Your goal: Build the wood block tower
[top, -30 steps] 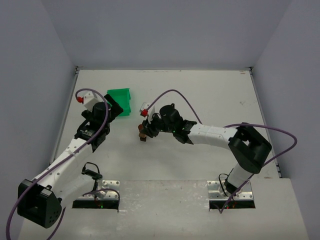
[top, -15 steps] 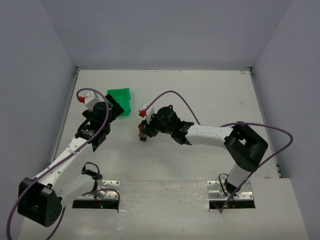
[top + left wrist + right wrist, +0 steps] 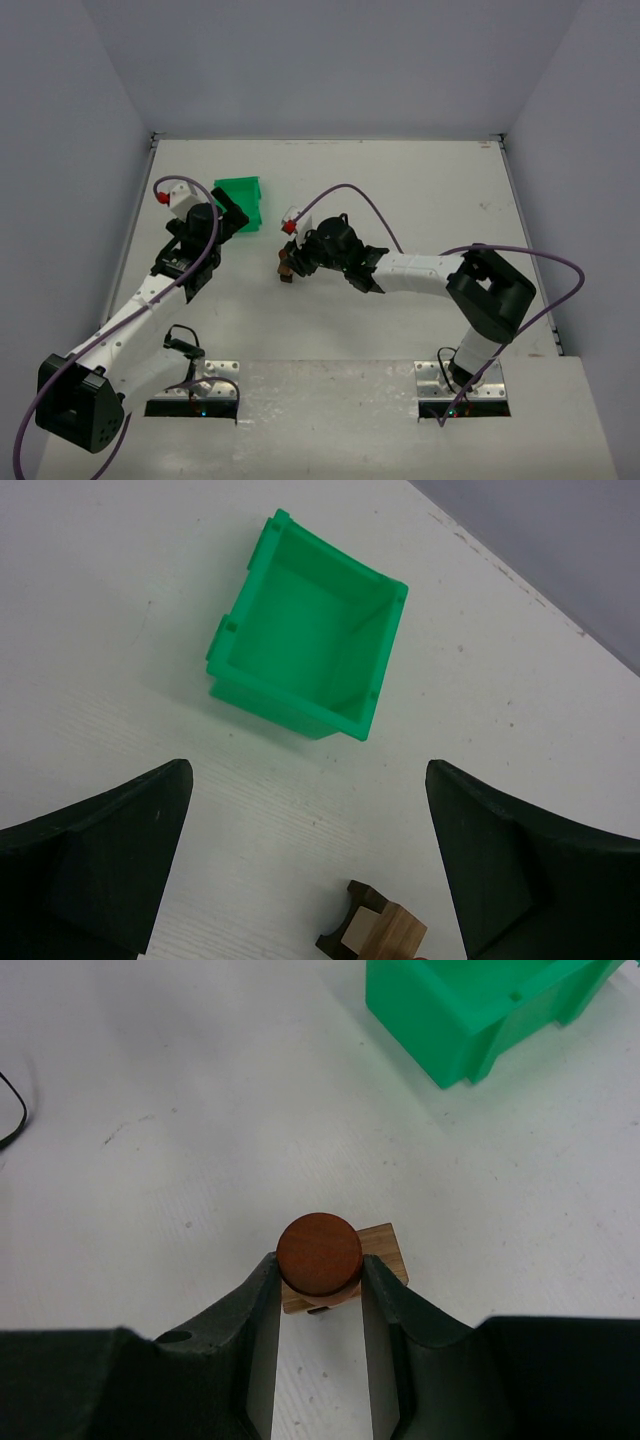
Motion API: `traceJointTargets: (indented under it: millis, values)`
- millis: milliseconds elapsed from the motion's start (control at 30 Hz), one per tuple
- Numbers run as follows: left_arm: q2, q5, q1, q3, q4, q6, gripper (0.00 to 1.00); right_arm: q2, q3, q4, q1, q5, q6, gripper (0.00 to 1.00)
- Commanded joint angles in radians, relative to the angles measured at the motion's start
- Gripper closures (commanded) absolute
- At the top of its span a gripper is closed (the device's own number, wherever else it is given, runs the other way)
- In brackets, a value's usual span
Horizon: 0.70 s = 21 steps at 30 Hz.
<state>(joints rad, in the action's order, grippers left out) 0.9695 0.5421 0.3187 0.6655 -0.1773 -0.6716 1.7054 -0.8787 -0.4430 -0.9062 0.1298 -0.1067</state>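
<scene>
- Reddish-brown round piece (image 3: 318, 1252), pinched by the right gripper (image 3: 320, 1268), sits over the tan block (image 3: 388, 1248) mid-table.
- Releasing off-centre could topple both.
- Spread wide, the left gripper (image 3: 308, 775) hangs near the green bin (image 3: 290, 708).

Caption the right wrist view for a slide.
Right pincer grips a reddish-brown round piece over a tan block, green bin beyond.
</scene>
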Motion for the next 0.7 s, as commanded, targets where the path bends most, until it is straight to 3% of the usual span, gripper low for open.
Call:
traceJointTargets:
  millis: [0, 667]
  values:
    - [-0.006, -0.002, -0.01, -0.006, 0.047, -0.005, 0.0, -0.007, 0.004, -0.072, -0.007, -0.01, -0.026, 0.87]
    - [-0.009, -0.014, -0.01, -0.006, 0.05, 0.005, 0.0, 0.038, -0.026, -0.073, -0.007, -0.02, -0.018, 0.83]
